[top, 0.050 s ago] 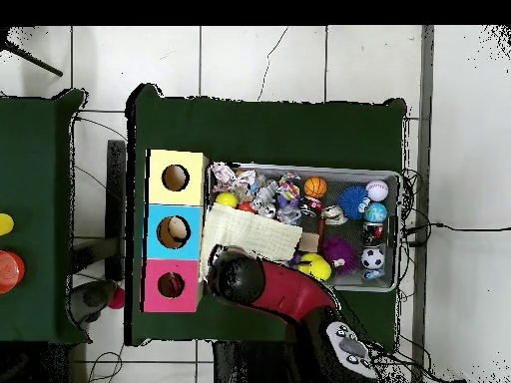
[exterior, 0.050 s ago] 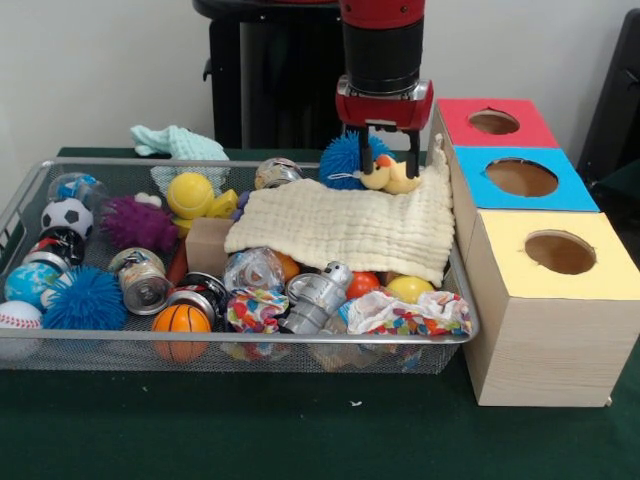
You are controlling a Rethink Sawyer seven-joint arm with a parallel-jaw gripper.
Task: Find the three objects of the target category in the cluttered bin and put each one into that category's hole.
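My gripper (exterior, 0.050 s ago: 389, 166) hangs at the bin's back right corner, open, with one finger on each side of a yellow rubber duck (exterior, 0.050 s ago: 392, 178). The duck rests at the far edge of a cream cloth (exterior, 0.050 s ago: 340, 225); whether the fingers touch it I cannot tell. Right of the bin stand three boxes with round holes: red (exterior, 0.050 s ago: 494, 122), blue (exterior, 0.050 s ago: 521, 177) and yellow (exterior, 0.050 s ago: 560, 252). In the overhead view the red arm (top, 0.050 s ago: 274, 287) hides the gripper and the duck, beside the red box (top, 0.050 s ago: 171, 285).
The wire bin (exterior, 0.050 s ago: 250, 338) holds a blue spiky ball (exterior, 0.050 s ago: 345, 160), yellow ball (exterior, 0.050 s ago: 190, 193), purple fuzzy ball (exterior, 0.050 s ago: 137, 222), soccer ball (exterior, 0.050 s ago: 66, 215), basketball (exterior, 0.050 s ago: 181, 320), baseball (exterior, 0.050 s ago: 18, 318), cans (exterior, 0.050 s ago: 142, 280) and crumpled wrappers (exterior, 0.050 s ago: 405, 315). A mint cloth (exterior, 0.050 s ago: 178, 142) lies behind it.
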